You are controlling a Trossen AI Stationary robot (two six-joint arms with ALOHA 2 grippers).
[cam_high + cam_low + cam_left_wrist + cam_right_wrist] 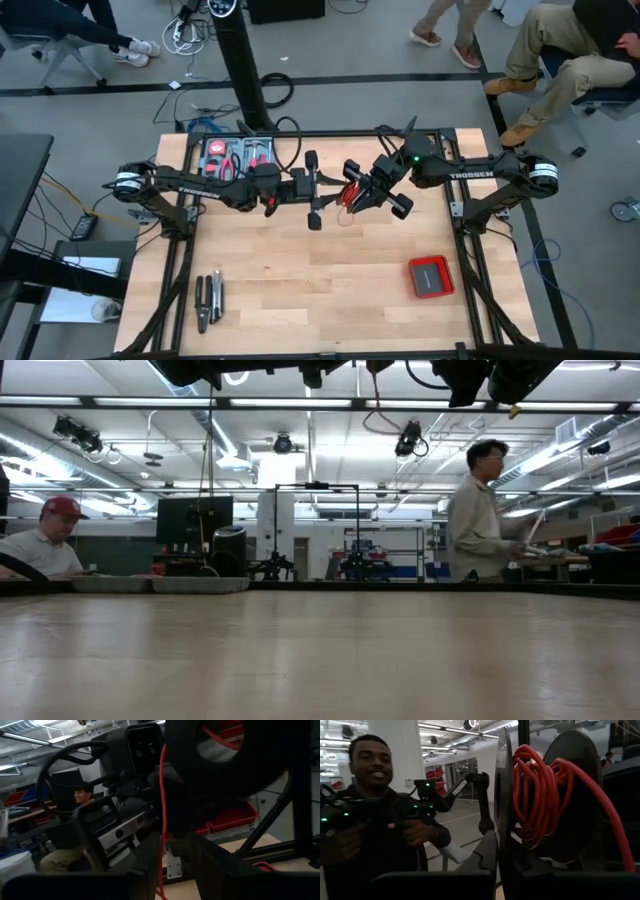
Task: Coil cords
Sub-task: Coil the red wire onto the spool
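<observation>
The bench [320, 290] carries a flat red box [431, 276] near the right front, pliers [208, 298] at the left front and a tool tray [238, 155] at the rear. Both arms meet above the bench's rear centre. The right tool [372, 190] is closed on a black spool [570, 795] wound with the red cord [535, 795]. The left tool [312, 192], jaws parted, straddles a loose strand of it [162, 820].

Risk: excess tension may snap the thin cord; slack may let loops slip off the spool flange.

Overhead view straight down, low view level across table [330, 290], both wrist views close on wire [540, 795].
</observation>
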